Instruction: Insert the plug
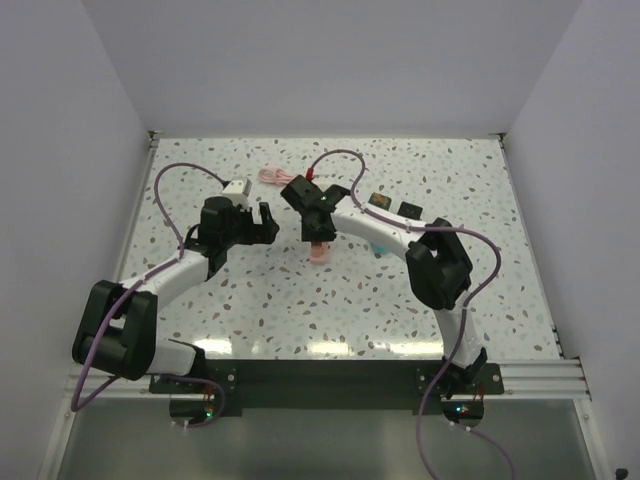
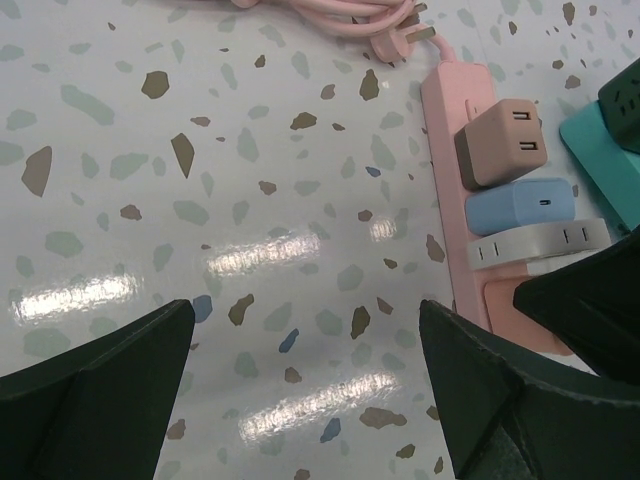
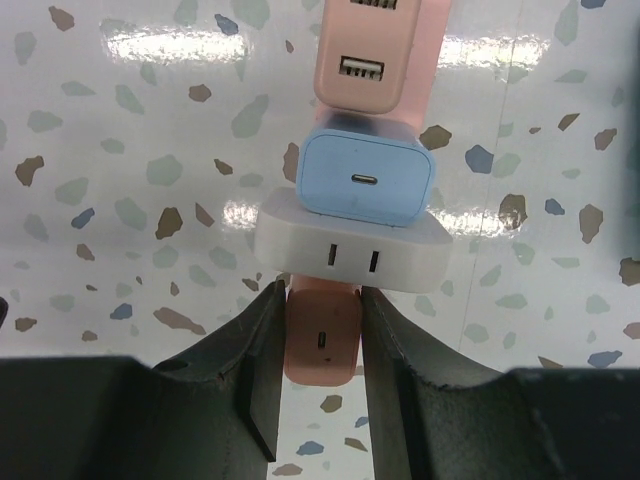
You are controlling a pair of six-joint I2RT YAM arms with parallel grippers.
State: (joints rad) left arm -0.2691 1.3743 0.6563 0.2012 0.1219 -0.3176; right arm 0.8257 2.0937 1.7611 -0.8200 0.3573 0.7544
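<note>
The off-white plug [image 3: 350, 255] sits across the pink power strip [image 2: 445, 150], with a blue block [image 3: 365, 180] and a brownish-pink block [image 2: 500, 143] beside it. The plug also shows in the left wrist view [image 2: 540, 243]. My right gripper [image 3: 322, 295] is shut on a small pink-orange block [image 3: 322, 345] at the strip's end, right next to the plug, one finger on each side. My left gripper [image 2: 305, 330] is open and empty over bare table, left of the strip. In the top view the right gripper [image 1: 318, 240] hides the plug.
The strip's pink cable [image 2: 340, 15] lies coiled at the far end. A teal power strip [image 2: 600, 160] with a dark green block on it lies just right of the pink strip. Two small dark objects [image 1: 380, 200] sit farther back.
</note>
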